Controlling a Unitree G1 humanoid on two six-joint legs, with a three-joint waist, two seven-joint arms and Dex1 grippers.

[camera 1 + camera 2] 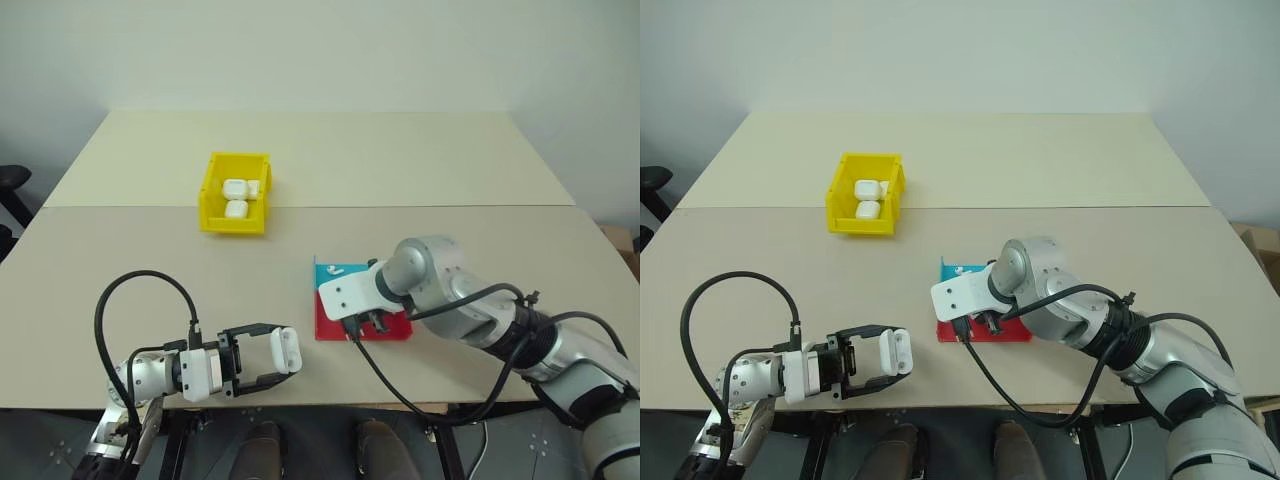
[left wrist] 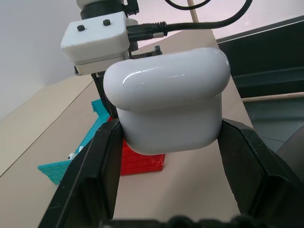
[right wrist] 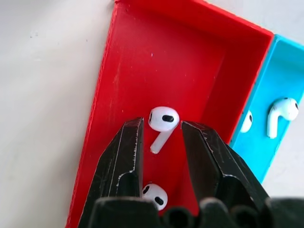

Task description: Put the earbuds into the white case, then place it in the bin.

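Right wrist view: right gripper (image 3: 161,135) straddling an earbud (image 3: 163,122) inside red tray half (image 3: 128,57), jaws parted, unclenched. Left gripper (image 1: 262,362) clamping white case (image 1: 284,349), well short of bin (image 1: 212,214). Risk: glossy earbud squirting sideways during off-centre closing.

the left arm lies low near the front edge of the surface, its gripper (image 1: 283,362) pointing level toward the right, fingers clamped on the white case (image 1: 285,350). the right arm reaches forward with wrist bent down, its gripper (image 3: 159,137) angled steeply downward, fingers partly apart around an earbud (image 3: 162,124).
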